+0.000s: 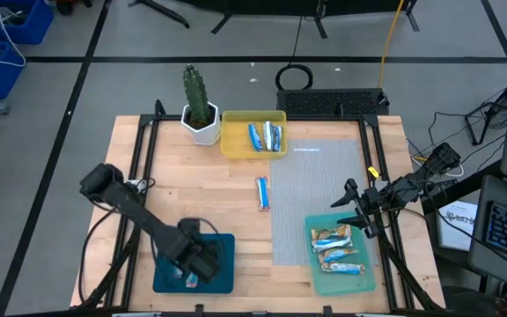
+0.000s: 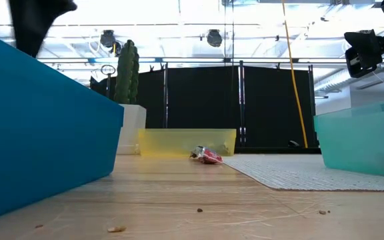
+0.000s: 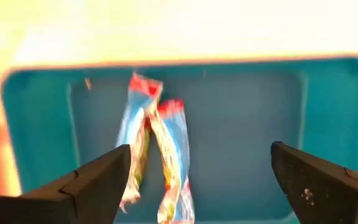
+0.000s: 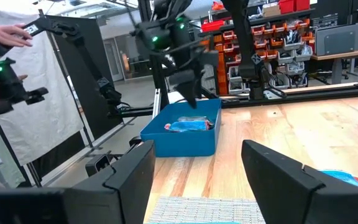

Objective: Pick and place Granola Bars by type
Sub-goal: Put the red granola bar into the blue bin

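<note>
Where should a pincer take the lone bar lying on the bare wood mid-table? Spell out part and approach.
Take the lone bar across its narrow middle, coming straight down from above. It lies flat on the wooden table, long axis running toward the yellow tray, with nothing touching it, so fingers fit either long side. Its crimped ends look flimsy. The right pincer, open beside the light teal tray, seems nearer.

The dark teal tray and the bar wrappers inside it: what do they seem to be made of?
The dark teal tray looks like moulded plastic with a smooth matte finish: uniform colour, rounded corners, a raised rim. The bar wrappers look like thin glossy film, crinkled and crimped at the ends; plastic or foil laminate, hard to tell which.
</note>
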{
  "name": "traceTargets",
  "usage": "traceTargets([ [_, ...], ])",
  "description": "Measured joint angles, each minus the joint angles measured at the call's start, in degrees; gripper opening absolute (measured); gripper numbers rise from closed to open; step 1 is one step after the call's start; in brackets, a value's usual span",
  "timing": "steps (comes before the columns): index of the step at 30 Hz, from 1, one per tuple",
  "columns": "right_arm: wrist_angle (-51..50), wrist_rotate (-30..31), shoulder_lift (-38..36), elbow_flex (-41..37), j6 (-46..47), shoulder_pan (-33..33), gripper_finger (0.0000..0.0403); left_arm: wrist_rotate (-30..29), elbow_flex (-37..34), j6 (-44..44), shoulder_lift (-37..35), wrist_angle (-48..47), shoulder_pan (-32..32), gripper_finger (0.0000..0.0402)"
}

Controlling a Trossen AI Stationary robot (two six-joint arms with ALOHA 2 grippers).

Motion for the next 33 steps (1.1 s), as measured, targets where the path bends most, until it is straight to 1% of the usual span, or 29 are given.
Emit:
traceTargets([
  [4,0.0,0.0,0.0,0.0,0.0,0.0,0.0232,-2.9,0.0,4.8,-3.0,-0.7,4.2,0.0377],
  [8,0.0,0.0,0.0,0.0,0.0,0.0,0.0228,-7.4,0.0,9.3,-4.4,-0.6,9.4,0.0366],
  [12,0.0,0.0,0.0,0.0,0.0,0.0,0.0227,-9.9,0.0,11.8,-4.6,0.3,15.1,0.0358],
  [17,0.0,0.0,0.0,0.0,0.0,0.0,0.0231,-11.4,0.5,15.6,-3.0,4.4,22.0,0.0363],
  [21,0.0,0.0,0.0,0.0,0.0,0.0,0.0229,-11.4,3.9,21.3,0.5,4.7,25.7,0.0364],
  [23,0.0,0.0,0.0,0.0,0.0,0.0,0.0227,-10.3,6.5,22.9,2.7,4.7,26.8,0.0365],
  [26,0.0,0.0,0.0,0.0,0.0,0.0,0.0228,-8.4,11.1,26.2,6.3,4.7,28.0,0.0365],
  [28,0.0,0.0,0.0,0.0,0.0,0.0,0.023,-8.2,14.4,28.6,8.7,4.7,28.7,0.0365],
  [33,0.0,0.0,0.0,0.0,0.0,0.0,0.0232,-8.3,22.4,30.8,14.9,4.3,30.6,0.0365],
])
